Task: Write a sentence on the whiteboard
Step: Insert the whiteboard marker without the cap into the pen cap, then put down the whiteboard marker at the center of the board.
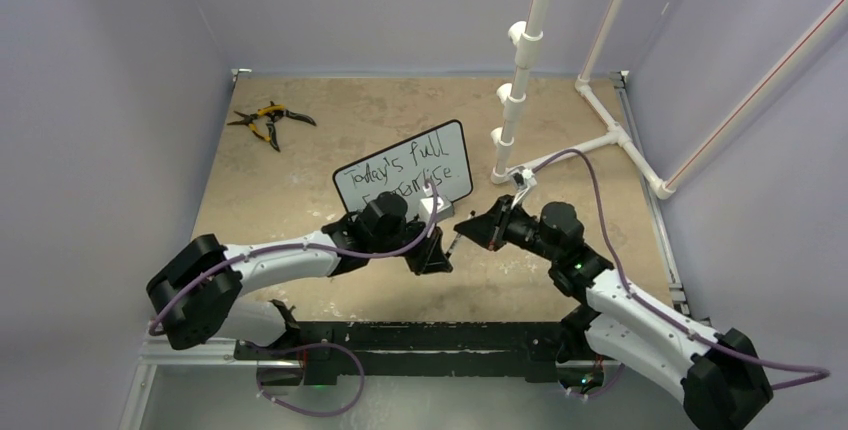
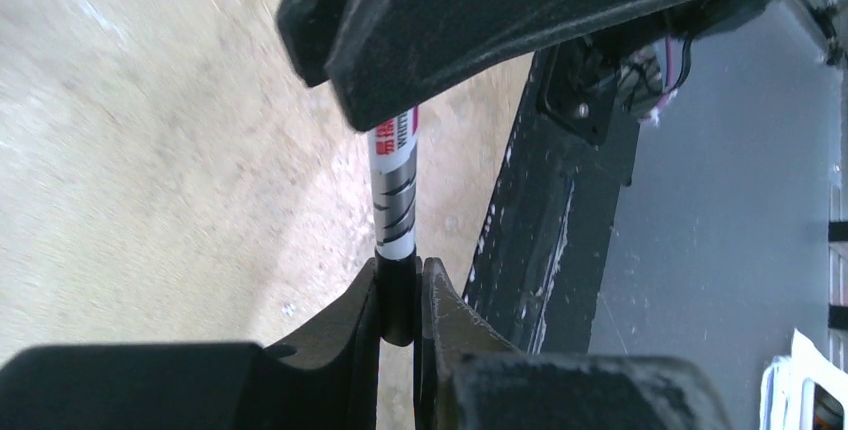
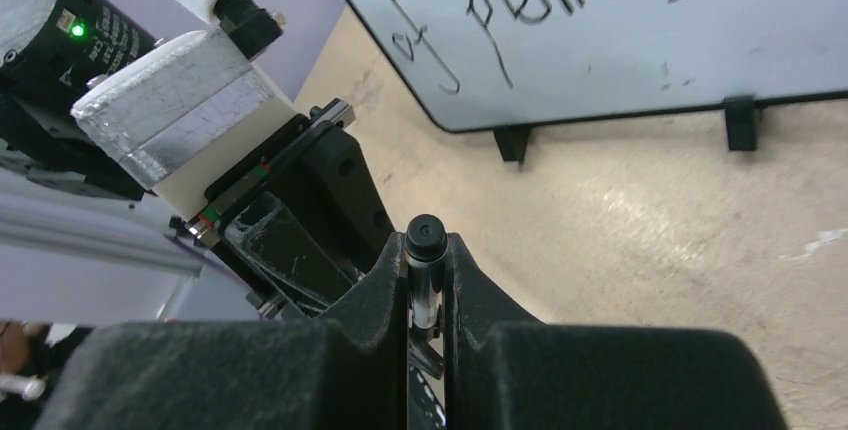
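The whiteboard [image 1: 445, 150] stands just beyond the right end effector [image 3: 428, 268] gripping a marker [image 3: 425, 238].

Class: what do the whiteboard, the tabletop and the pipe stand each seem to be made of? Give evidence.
Whiteboard: glossy white panel, likely coated, in a thin black plastic-looking frame. Tabletop: matte, mottled tan, stone-like or laminate. Pipe stand: smooth white tubes with bulky joints, probably PVC.

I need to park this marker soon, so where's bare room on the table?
Free: the tan tabletop behind the small black-framed whiteboard, between the yellow-handled pliers and white pipe stand; also left, nearer than the pliers. Crowded: in front of the board, where the left arm and right arm meet at the white marker.
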Controlling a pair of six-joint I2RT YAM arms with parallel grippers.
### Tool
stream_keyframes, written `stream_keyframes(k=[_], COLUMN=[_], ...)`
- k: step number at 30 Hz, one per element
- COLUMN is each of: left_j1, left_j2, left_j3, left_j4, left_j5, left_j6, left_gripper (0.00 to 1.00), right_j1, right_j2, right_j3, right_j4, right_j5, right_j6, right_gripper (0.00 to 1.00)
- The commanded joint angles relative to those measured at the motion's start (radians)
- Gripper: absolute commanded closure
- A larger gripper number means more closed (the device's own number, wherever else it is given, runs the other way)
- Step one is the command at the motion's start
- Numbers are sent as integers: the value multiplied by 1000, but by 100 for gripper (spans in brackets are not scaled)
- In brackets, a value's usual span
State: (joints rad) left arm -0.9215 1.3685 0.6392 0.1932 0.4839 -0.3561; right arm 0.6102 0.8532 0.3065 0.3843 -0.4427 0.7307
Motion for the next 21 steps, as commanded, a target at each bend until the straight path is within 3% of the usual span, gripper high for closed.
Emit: stream_keyframes(k=[1, 4, 8, 17, 21], left_j1=[74, 92, 102, 171, 234], left_j2=[-121, -137, -182, -201, -128], left_j3=[143, 156, 160, 384, 555], left_j4=[241, 118, 22, -233, -378], left_j5=[-168, -205, -266, -308, -352], left_j6=[21, 19, 23, 50, 66], left_gripper=[85, 60, 42, 30, 29], right_j1=[69, 68, 67, 35, 20], right_j2=[-88, -92, -27, 76, 112], right_j3=[85, 189, 257, 313, 308], right_j4=[-483, -656, -788, -904, -895], right_j5=[60, 259, 427, 681, 763], right_j6=[7, -2, 20, 131, 197], right_gripper=[100, 100, 100, 99, 84])
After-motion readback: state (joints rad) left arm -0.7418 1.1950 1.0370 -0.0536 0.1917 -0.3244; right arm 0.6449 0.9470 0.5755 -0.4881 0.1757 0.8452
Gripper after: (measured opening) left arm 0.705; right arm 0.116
